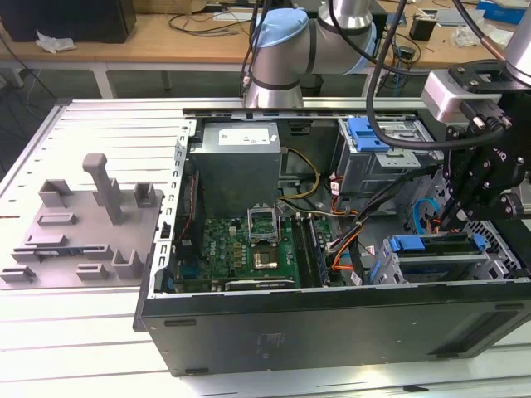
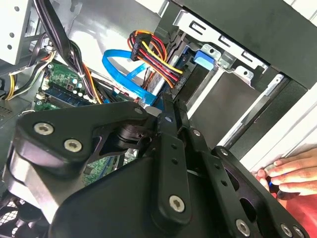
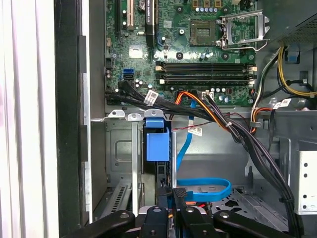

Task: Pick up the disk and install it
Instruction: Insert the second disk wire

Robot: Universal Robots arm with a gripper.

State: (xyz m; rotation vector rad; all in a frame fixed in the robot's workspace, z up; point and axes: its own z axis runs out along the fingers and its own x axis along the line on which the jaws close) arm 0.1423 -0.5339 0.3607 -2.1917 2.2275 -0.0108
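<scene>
My pincer point(image 1: 452, 222) lowered inside open computer case point(image 1: 332, 327), near its front corner at exterior view's right; fingers drawn together, something thin clamped between. Disk point(image 1: 436, 253) directly beneath, seated in drive cage by case's front wall; blue carrier bracket point(image 3: 157, 141) visible in first wrist view. Judgement: pick-up done, installation near complete. Count: one disk, one pincer, one person's hand point(image 2: 287, 173) at case edge.

Slatted aluminium worktable point(image 1: 99, 133) fills the scene. Behind the worktable: wooden bench point(image 1: 166, 37) with white legs, cluttered with cables; dark box point(image 1: 70, 18) on it. Light even.
</scene>
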